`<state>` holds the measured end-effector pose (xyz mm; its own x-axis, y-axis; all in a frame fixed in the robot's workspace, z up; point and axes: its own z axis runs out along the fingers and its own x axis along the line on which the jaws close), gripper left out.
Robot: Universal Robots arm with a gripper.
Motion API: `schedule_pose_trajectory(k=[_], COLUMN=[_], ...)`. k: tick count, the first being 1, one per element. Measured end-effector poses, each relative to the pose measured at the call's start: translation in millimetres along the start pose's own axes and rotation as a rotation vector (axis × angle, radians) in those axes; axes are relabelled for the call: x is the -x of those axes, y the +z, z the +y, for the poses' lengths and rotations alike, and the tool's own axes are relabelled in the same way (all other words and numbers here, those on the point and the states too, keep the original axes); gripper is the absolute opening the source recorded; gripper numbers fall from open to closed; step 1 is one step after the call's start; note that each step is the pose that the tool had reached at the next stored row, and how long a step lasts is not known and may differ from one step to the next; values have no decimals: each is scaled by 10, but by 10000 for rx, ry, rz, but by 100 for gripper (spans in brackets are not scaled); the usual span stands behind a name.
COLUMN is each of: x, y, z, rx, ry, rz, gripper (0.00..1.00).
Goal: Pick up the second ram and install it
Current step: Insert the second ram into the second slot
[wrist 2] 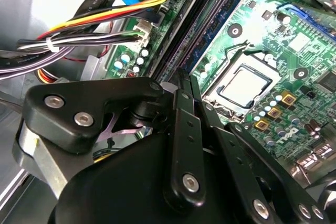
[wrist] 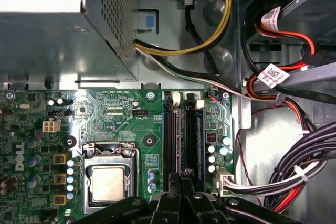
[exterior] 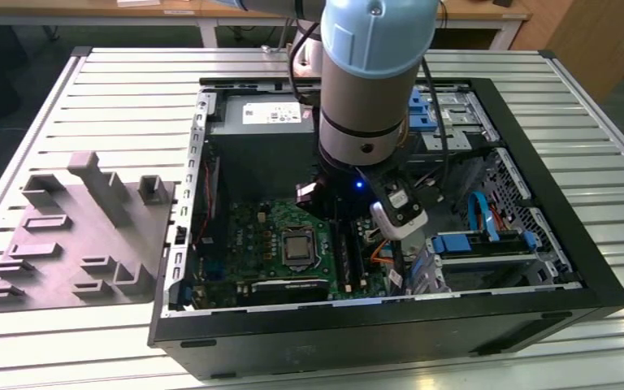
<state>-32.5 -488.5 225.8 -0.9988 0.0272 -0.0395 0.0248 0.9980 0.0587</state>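
My arm [exterior: 372, 81] reaches down into the open black steel case [exterior: 399, 341], which lies on the ribbed metal tabletop [exterior: 127, 89]. The grey moulded tray [exterior: 74, 244] sits apart at the exterior view's left. My tool [wrist: 181, 179], all matte black links and bright screw heads, is drawn narrow, its tips pinched on the thin edge of the second ram [wrist 2: 223, 24]. That long, flat blue-green board with black chips stands among the long black slot rails [wrist: 193, 135] of the glossy green motherboard [wrist: 105, 108], beside the square, metal-framed processor socket [wrist: 107, 182].
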Motion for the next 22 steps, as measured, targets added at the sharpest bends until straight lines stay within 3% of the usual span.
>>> schedule_pose_trajectory(k=[22], x=[-3], y=[38], z=[-2], rx=[-2], ry=[0], rz=[1], gripper=[12])
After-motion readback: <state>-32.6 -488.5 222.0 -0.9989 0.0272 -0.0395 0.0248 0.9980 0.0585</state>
